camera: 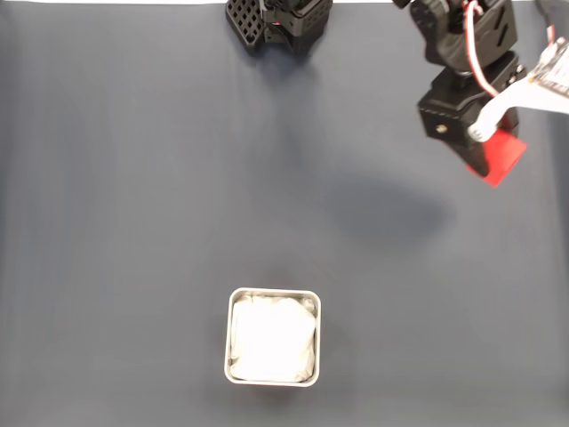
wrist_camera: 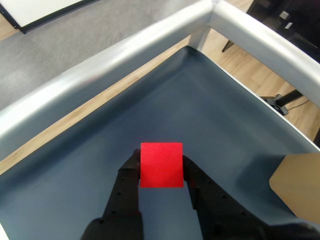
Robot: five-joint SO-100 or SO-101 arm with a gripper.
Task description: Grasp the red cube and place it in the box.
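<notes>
Fixed view and wrist view, one moment. My hand (wrist_camera: 161, 170) is clenched on the red cube (wrist_camera: 161, 164); in the wrist view its two dark fingers (wrist_camera: 129, 176) press the cube's left and right faces, and the cube's top face shows whole between them. In the fixed view the cube (camera: 503, 157) sits at the upper right, partly under my arm; a soft shadow on the counter (camera: 133, 178) lies below and to the left of it, so I judge the cube lifted clear of the surface, though neither view proves it.

Step in hand, as I judge it: the grasp is made, and the carry is beginning; the placing is not yet done.

The box (camera: 273, 336) stands at the lower middle of the fixed view, well apart from the cube; its grey rim is square with rounded corners; inside lies a crumpled white lining, and nothing else that I can see.

Next move, as I judge it: a long swing down and to the left in the fixed view, keeping the grip firm; then the cube centred over the lining before any release, since, though the box is much wider than the cube, a corner could catch the rim.
</notes>
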